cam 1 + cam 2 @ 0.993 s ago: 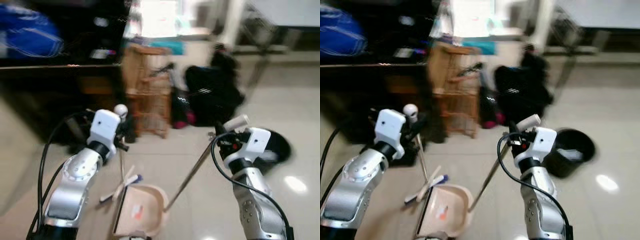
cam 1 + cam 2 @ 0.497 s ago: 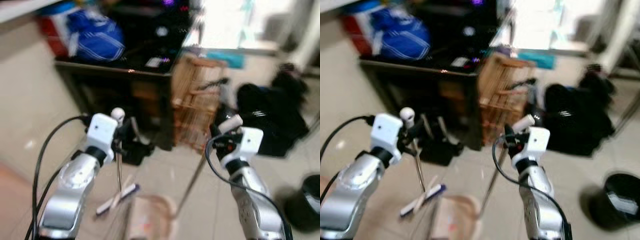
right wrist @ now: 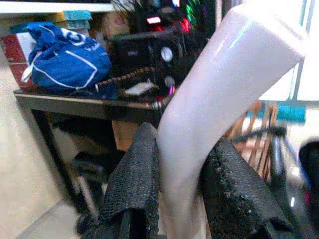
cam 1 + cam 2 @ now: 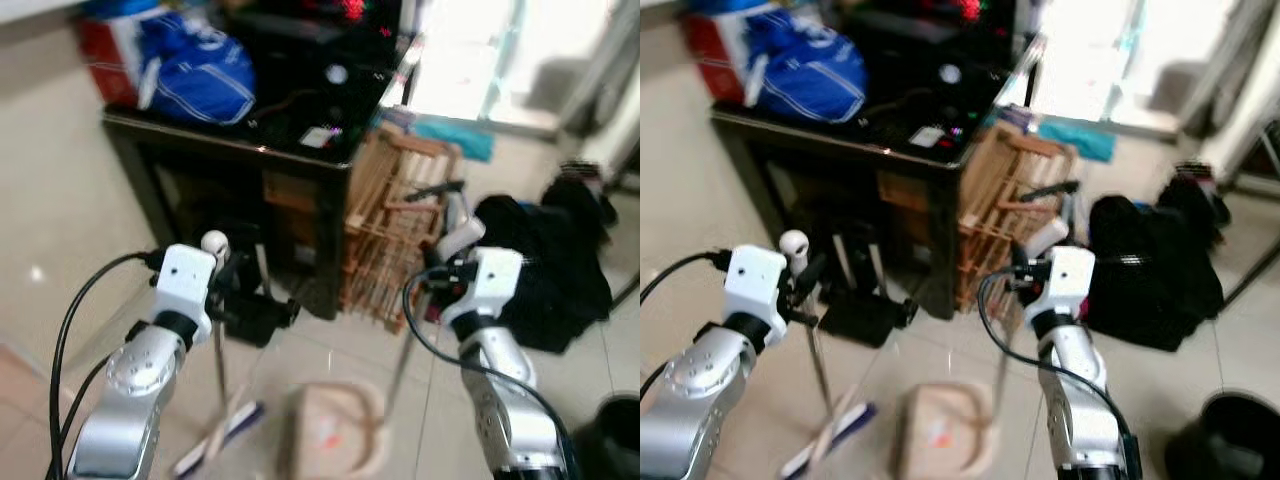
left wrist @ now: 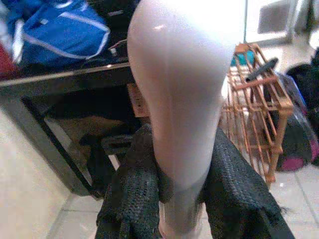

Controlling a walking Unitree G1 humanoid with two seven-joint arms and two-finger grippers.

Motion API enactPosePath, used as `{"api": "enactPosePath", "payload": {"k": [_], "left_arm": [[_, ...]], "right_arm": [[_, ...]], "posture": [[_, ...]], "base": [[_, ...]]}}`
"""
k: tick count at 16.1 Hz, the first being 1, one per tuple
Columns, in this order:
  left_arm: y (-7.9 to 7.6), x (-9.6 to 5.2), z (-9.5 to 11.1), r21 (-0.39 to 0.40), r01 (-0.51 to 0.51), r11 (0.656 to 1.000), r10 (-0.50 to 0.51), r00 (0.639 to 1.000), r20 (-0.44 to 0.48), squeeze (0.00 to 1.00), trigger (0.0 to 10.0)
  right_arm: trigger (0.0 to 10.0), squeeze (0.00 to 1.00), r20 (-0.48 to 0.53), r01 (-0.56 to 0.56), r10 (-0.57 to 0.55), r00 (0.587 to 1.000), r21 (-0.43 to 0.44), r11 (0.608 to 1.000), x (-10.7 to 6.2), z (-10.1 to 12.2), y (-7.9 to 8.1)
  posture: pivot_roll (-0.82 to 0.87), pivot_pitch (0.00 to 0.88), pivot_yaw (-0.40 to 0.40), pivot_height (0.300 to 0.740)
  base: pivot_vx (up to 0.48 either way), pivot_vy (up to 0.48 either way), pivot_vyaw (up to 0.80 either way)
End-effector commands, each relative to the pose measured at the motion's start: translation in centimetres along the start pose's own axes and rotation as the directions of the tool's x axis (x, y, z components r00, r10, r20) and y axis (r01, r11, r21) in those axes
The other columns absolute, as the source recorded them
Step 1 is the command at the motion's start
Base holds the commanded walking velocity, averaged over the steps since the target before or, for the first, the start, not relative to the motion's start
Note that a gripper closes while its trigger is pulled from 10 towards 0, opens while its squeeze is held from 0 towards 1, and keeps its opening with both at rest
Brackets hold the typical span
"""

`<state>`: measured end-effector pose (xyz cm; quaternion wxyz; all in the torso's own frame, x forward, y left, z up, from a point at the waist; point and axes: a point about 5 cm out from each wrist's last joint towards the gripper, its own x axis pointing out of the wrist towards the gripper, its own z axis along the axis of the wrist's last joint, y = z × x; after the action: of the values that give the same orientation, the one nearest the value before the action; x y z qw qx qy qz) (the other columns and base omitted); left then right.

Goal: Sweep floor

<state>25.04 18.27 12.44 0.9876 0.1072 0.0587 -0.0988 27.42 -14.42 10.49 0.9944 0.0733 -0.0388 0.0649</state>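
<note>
Evidently light and stiff: left gripper (image 5: 182, 199) clamps the broom (image 4: 218, 385) handle-top, right gripper (image 3: 182, 194) clamps the dustpan (image 4: 335, 440) handle.

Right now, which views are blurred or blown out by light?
Both eye views are motion-blurred, worst low down at the dustpan and broom; the doorway behind is blown out white. In both wrist views, each pale handle sits soft and glary, very close.

Both silver arms raised forward, left claw (image 5: 182, 194) clamped, right claw (image 3: 179, 199) clamped
</note>
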Motion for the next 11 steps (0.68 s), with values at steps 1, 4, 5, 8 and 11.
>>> {"api": "enactPosePath", "payload": {"k": [1, 4, 5, 8, 11], "left_arm": [[0.7, -0.1, 0.4, 0.031, -0.055, 0.998, 0.054, 0.998, 0.028, 0.0, 10.0], [0.5, 0.7, -0.2, 0.002, -0.068, 0.998, 0.068, 0.997, 0.032, 0.0, 10.0], [0.3, 1.1, -0.3, 0.002, -0.066, 0.998, 0.066, 0.997, 0.03, 0.0, 10.0], [0.0, 1.8, -0.3, -0.01, -0.063, 0.998, 0.063, 0.997, 0.048, 0.0, 10.0], [-0.5, 2.6, -1.4, 0.004, -0.046, 0.999, 0.045, 0.999, 0.026, 0.0, 10.0]], "right_arm": [[10.0, 0.0, 0.085, -0.005, 0.003, 0.996, 0.019, 1.0, 0.6, 1.0, 0.7], [10.0, 0.0, 0.102, 0.038, -0.034, 0.994, -0.03, 0.999, 0.8, 0.9, 0.0], [10.0, 0.0, 0.069, 0.084, -0.081, 0.994, -0.046, 0.995, 1.1, 0.5, -0.3], [10.0, 0.0, 0.047, 0.145, -0.14, 0.989, -0.122, 0.982, 1.4, 0.0, -0.8], [10.0, 0.0, -0.001, 0.147, -0.148, 0.989, -0.099, 0.984, 0.9, -1.1, -1.6]], "posture": [[0.1, 0.0, -0.018, 0.74], [0.09, 0.0, -0.018, 0.74], [0.08, 0.0, -0.012, 0.74], [0.06, 0.0, -0.003, 0.74], [0.05, 0.0, 0.001, 0.74]], "base": [[0.349, 0.0, 0.0], [0.101, 0.0, 0.0], [0.0, 0.0, 0.0], [0.0, 0.0, 0.0], [0.0, 0.0, 0.0]]}}
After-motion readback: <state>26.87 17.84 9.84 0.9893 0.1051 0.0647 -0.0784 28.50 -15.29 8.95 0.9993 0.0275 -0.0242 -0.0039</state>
